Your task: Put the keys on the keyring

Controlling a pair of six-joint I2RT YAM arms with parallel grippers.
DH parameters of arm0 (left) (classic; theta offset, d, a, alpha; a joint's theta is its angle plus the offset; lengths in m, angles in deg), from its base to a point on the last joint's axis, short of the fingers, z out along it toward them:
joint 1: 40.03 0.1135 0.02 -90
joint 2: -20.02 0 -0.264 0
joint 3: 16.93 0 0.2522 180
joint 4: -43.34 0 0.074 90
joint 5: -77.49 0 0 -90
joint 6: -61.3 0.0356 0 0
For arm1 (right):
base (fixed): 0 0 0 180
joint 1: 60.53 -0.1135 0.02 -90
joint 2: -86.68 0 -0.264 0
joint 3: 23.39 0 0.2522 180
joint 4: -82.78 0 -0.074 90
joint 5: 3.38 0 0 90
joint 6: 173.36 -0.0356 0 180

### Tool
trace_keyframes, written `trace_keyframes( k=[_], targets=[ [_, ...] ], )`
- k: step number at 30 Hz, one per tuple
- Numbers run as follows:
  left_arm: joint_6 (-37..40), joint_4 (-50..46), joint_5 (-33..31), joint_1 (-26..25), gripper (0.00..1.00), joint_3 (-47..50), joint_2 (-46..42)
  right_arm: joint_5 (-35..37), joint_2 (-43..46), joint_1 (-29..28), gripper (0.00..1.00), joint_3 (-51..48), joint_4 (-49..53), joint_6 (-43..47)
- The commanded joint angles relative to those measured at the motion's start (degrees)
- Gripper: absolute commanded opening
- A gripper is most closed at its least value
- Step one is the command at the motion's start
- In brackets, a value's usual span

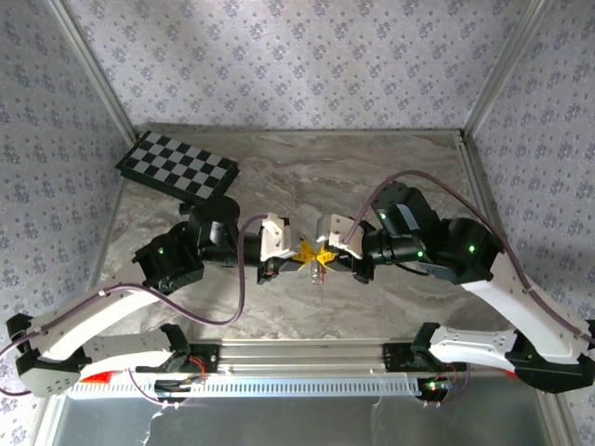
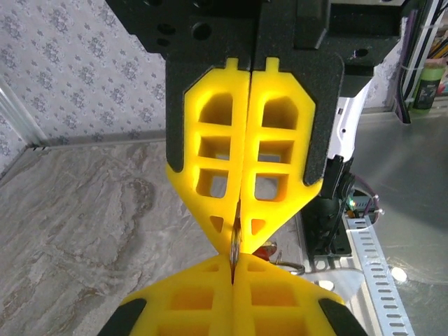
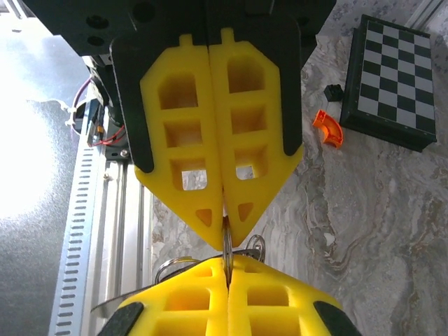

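Soft, even white light fills the overhead view, and my arms cast only faint, blurred shadows on the bench (image 1: pixel 390 177). The corner posts (image 1: pixel 93 70) lean out toward 11 and 1 o'clock, a wide-lens bend. From my right wrist, the metal sheet (image 3: pixel 35 140) at 9 o'clock is blown out white. From my left wrist, the slotted rail (image 2: pixel 371 259) glints at 4 o'clock. My left jaws and right jaws look sharp, without glare.
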Motion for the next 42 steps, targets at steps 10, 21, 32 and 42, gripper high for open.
trace_keyframes(
  k=[10, 21, 32, 42],
  targets=[
    [-4.6, 12.2, 7.3, -0.1, 0.0, -0.2, -3.6, -4.7, 5.6, 0.7, 0.2, -4.7, -11.8, -5.2],
    [-7.0, 22.7, 8.3, -0.1, 0.0, 1.9, -2.9, -9.9, 8.4, 3.3, 0.14, -8.2, -18.0, -6.4],
    [-5.5, 17.8, 5.2, -0.1, 0.0, 1.0, -1.1, -9.7, 10.8, 5.2, 0.0, -9.9, -18.5, -5.8],
    [5.1, -3.5, -3.5, -0.2, 0.23, -6.5, 1.7, -3.6, 4.1, 5.2, 0.0, -1.2, -3.6, -0.6]
  ],
)
